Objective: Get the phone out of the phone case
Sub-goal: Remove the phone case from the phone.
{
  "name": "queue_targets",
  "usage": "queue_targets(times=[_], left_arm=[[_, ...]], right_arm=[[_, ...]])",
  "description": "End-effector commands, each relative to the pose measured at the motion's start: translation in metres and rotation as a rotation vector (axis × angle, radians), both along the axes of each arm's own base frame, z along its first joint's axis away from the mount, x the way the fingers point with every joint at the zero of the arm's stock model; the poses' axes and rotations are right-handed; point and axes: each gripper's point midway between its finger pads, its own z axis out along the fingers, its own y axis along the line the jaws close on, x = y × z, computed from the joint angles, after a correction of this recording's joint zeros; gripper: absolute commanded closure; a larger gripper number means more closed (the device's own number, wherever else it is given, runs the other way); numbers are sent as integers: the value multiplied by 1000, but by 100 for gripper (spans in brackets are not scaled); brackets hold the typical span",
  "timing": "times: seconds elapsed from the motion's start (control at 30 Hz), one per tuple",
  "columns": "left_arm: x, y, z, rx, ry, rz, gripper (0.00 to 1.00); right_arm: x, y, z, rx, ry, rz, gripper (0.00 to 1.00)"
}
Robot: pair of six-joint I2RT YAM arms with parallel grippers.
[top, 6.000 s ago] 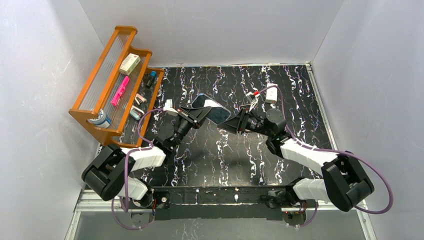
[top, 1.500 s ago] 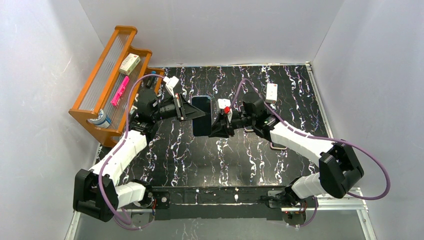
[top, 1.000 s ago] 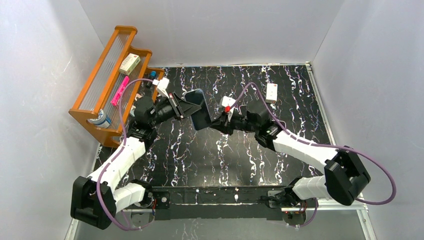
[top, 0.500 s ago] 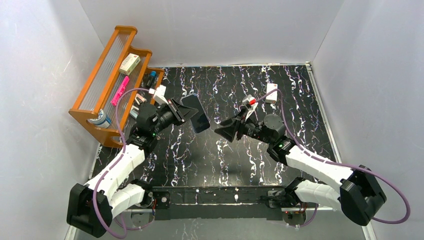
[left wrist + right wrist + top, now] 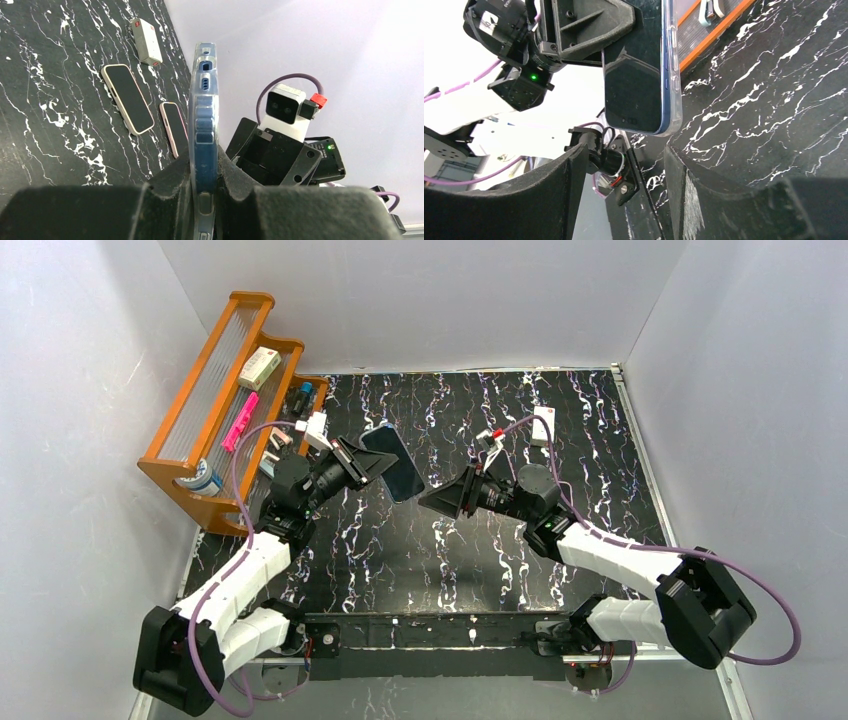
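The table (image 5: 430, 560) fills the middle of the top view. It is a flat, glossy black slab veined with thin white streaks like marble. Plain pale grey walls (image 5: 420, 300) close it in on three sides. At the upper left a stepped rack (image 5: 205, 390) of orange-brown wood with ribbed clear panels stands along the wall, with small items on its shelves.

Two arms in white shells with black joints reach in from the bottom edge toward the centre. The left gripper (image 5: 372, 462) is clamped on the phone (image 5: 395, 465), which it holds tilted in the air just left of centre, above the table. In the left wrist view the phone shows edge-on. Its blue frame sits inside the clear, rounded phone case (image 5: 205, 55), pinched between black fingers.

The right gripper (image 5: 445, 498) sits just right of centre with its jaws spread wide and nothing between them. In its wrist view the dark, glossy screen faces it, apart from its fingers.

A larger handset (image 5: 127, 97), a smaller handset (image 5: 173, 127) and a small white box (image 5: 145, 40) lie flat on the table.

A second and a half ago the right gripper was against the phone's right edge and the screen faced straight up. Now that gripper stands clear and the phone is tilted.
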Motion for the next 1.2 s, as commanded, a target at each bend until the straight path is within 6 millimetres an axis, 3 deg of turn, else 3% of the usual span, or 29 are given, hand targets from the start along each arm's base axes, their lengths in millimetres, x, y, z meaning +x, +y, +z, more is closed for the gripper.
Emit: queue_targets(times=[0.0, 0.57, 1.17], left_arm=[[-9, -1, 36, -77, -107, -31, 100], [-18, -7, 47, -122, -122, -90, 100], [-43, -29, 49, -174, -115, -194, 100]], right_arm=[[-2, 6, 45, 118, -39, 32, 36], [2, 7, 58, 159, -46, 18, 37], [9, 11, 69, 208, -44, 40, 38]])
